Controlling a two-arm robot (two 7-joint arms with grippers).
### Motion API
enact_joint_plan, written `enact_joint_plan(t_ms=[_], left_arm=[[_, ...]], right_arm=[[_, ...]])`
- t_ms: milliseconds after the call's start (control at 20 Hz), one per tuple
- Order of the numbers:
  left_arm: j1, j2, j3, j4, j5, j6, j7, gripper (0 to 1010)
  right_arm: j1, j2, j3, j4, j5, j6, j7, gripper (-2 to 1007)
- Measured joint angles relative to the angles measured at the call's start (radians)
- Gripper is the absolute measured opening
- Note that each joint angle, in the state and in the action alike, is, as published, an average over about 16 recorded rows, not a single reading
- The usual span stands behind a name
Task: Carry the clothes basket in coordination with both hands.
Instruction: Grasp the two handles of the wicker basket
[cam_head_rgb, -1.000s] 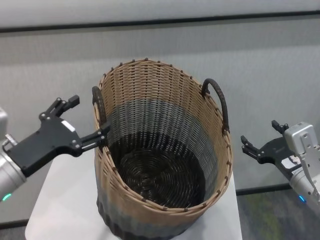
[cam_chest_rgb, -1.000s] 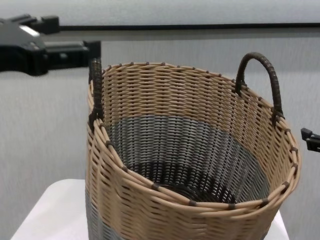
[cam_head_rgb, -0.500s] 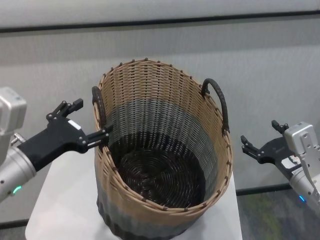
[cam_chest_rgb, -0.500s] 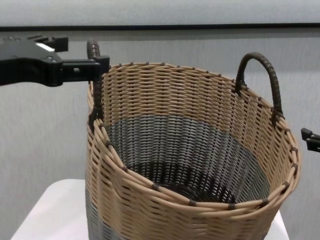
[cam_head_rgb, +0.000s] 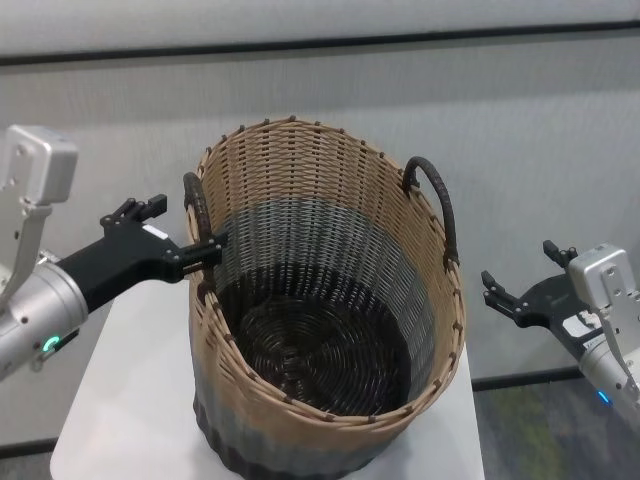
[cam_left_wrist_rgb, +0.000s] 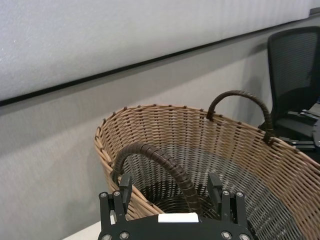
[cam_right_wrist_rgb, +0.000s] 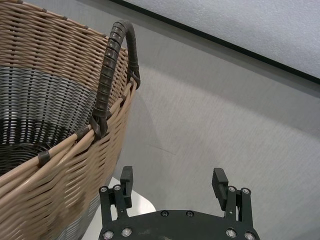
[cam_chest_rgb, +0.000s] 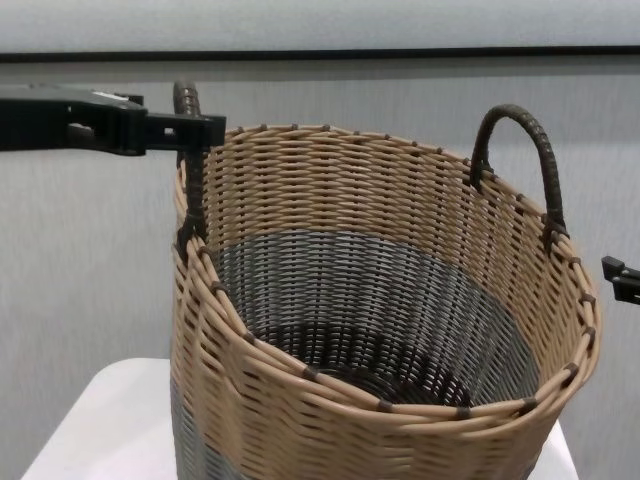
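Note:
The clothes basket (cam_head_rgb: 320, 300) stands upright on a white table (cam_head_rgb: 130, 400). It is woven, with a tan top band, a grey middle and a dark base. My left gripper (cam_head_rgb: 175, 230) is open at the basket's left loop handle (cam_head_rgb: 195, 205). In the left wrist view the gripper (cam_left_wrist_rgb: 170, 186) has one finger on each side of the handle (cam_left_wrist_rgb: 155, 157), not closed on it. My right gripper (cam_head_rgb: 520, 272) is open and empty, off to the right of the right handle (cam_head_rgb: 438, 205). In the right wrist view that handle (cam_right_wrist_rgb: 111, 70) is well ahead of the fingers (cam_right_wrist_rgb: 220, 180).
A grey wall with a dark stripe stands close behind the basket. The table's far left corner shows in the chest view. A black mesh chair (cam_left_wrist_rgb: 295, 70) stands beyond the basket's right side.
My left gripper has levelled out and moved in to the left handle, so its fingers now straddle it. The right gripper and the basket have not moved.

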Motion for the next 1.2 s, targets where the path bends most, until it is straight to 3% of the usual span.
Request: enact_joint_plan(t_ms=[200,550,850,1200], left_arm=[[-0.027,-0.025,0.005,0.015,-0.001,0.060,0.013,1002],[-0.066,-0.065,0.016,0.060,0.009,0.113,0.016,1002],[-0.090,-0.091,0.023,0.100,0.018,0.132,0.011,1002],[-0.103,-0.110,0.024,0.129,0.037,0.131,0.009,1002]], right_arm=[[0.000,0.000,0.000,0.000,0.000,0.000,0.000,1001],[0.000,0.000,0.000,0.000,0.000,0.000,0.000,1001],[0.000,0.000,0.000,0.000,0.000,0.000,0.000,1001],[0.000,0.000,0.000,0.000,0.000,0.000,0.000,1001]])
